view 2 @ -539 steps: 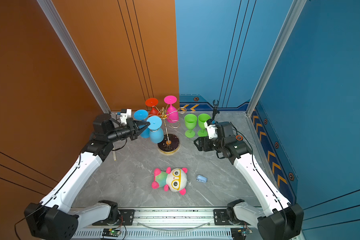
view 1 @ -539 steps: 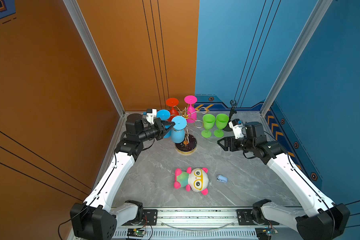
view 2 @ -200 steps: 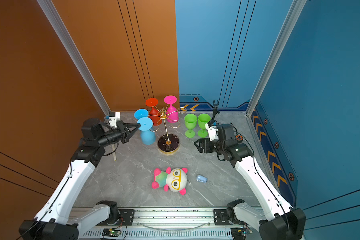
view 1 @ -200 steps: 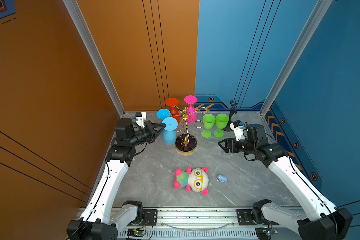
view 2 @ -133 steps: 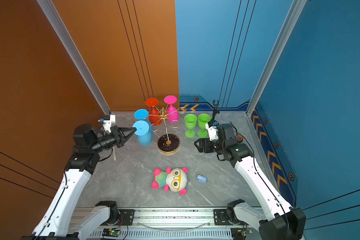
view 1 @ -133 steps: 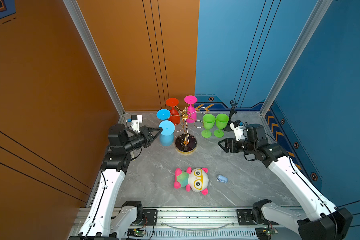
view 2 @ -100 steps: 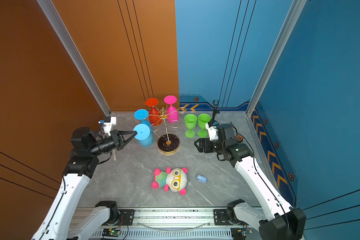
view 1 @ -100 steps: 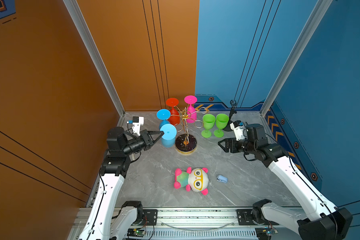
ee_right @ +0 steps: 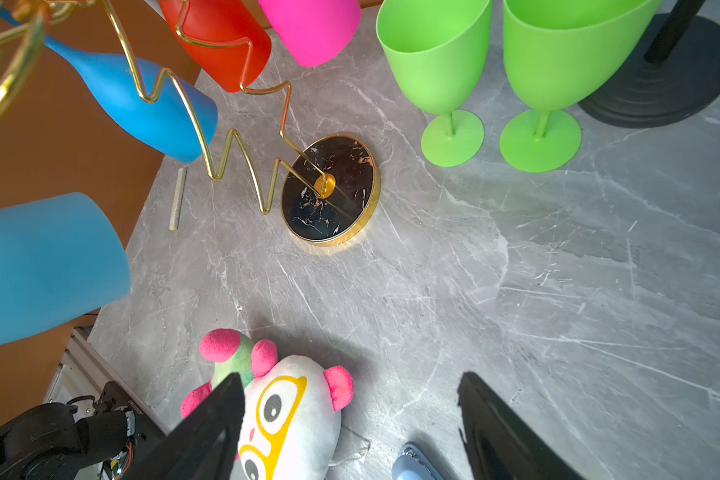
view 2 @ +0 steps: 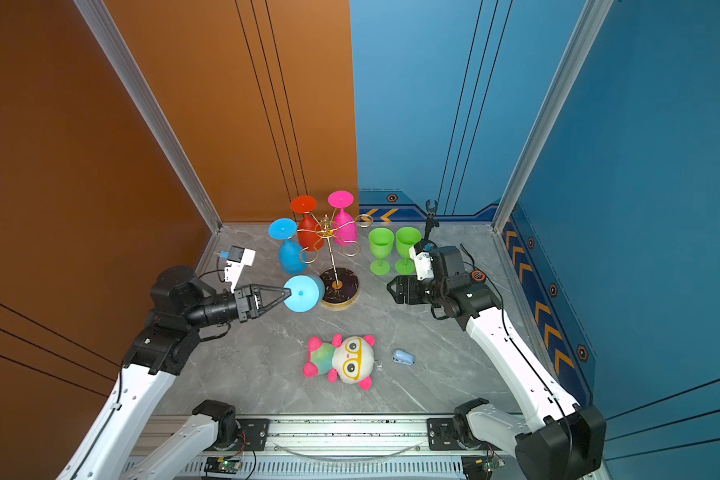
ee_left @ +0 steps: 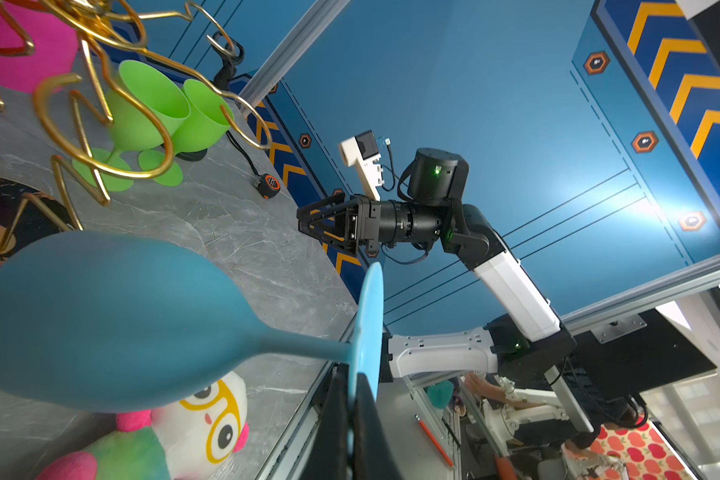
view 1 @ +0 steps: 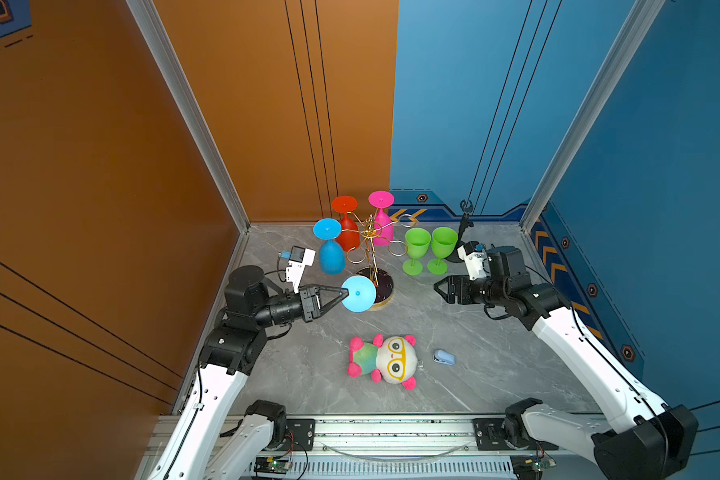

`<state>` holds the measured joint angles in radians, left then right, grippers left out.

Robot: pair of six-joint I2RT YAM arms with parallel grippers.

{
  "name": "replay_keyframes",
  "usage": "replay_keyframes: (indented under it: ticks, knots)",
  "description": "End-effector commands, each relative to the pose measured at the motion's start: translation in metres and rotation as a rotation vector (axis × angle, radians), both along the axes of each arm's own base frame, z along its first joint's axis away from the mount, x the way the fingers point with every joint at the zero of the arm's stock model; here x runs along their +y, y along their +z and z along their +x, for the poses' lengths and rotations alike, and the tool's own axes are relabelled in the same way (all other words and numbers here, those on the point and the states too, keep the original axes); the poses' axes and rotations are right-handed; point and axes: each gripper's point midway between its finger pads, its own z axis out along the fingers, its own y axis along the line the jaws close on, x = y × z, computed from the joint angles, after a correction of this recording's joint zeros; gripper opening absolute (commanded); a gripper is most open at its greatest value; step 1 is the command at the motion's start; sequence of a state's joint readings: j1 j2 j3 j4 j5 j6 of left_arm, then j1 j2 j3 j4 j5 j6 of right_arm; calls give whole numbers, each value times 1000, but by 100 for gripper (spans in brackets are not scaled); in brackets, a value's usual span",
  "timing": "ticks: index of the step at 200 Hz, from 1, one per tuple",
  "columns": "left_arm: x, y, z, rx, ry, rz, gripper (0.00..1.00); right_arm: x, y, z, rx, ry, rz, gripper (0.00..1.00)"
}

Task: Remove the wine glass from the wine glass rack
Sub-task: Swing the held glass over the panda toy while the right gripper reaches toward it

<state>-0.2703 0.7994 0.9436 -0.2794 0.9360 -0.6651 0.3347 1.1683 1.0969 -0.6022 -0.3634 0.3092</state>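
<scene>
- Pincers: the left pincer (view 1: 345, 293) is clamped on the foot rim of the wine glass (view 1: 359, 294). The right pincer (view 1: 438, 291) hangs over the counter (view 1: 474, 332) with its jaws wide apart, holding nothing.
- Wine glass: blue, lying sideways in the air, off the rack (view 1: 385, 286). Its bowl points at the rack's base and is much higher up. The two do not touch.
- Rack: stands near the counter's back edge, left of the middle, with its wire arms spread to both sides.
- Room: bare counter shows between the rack's base and the plush toy (view 1: 385, 361), and again toward the right edge below the right arm. The left arm works close to the left edge and the wall there.
- Glasses: six in all.
  - Three hang upside down on the rack: one blue (view 1: 331, 257), one red (view 1: 347, 237) and one pink (view 1: 381, 235).
  - Two green glasses (view 1: 417, 245) stand upright side by side near the back edge.
  - One is held.
- Others: one plush toy near the middle of the front edge, one small blue thing (view 1: 444, 356) just right of it, and one black stand (ee_right: 661, 87) by the back edge.
</scene>
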Motion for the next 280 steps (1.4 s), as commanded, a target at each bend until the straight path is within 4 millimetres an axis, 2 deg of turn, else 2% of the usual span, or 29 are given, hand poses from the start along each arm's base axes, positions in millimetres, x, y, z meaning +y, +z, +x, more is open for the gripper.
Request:
replay_keyframes:
  ticks: [1, 19, 66, 84, 137, 201, 240, 245, 254, 280]
  knots:
    - [-10, -1, -9, -145, -18, 69, 0, 0, 4, -2, 33, -9, -6, 82]
    - [-22, -4, -20, -221, -56, 104, 0, 0, 3, -3, 52, -6, -7, 82]
    - [-44, -30, -31, -481, -75, 280, 0, 8, 2, -2, 96, 25, 7, 82]
    - [-48, -44, -34, -603, -73, 374, 0, 11, 7, -1, 100, 37, 13, 82]
    - [-67, -95, -60, -962, -195, 656, 0, 24, 15, -2, 125, 97, 42, 82]
    - [-76, -146, -56, -1317, -281, 1095, 0, 46, 33, -5, 140, 189, 89, 82]
    - [-80, -152, -54, -1464, -266, 1197, 0, 57, 40, -9, 151, 235, 100, 82]
    - [-84, -146, -52, -1484, -234, 1183, 0, 58, 41, -10, 150, 241, 99, 82]
    - [-84, -145, -52, -1513, -225, 1201, 0, 60, 42, -12, 156, 253, 98, 82]
    - [-76, -147, -44, -1621, -225, 1330, 0, 66, 46, -15, 157, 278, 98, 81]
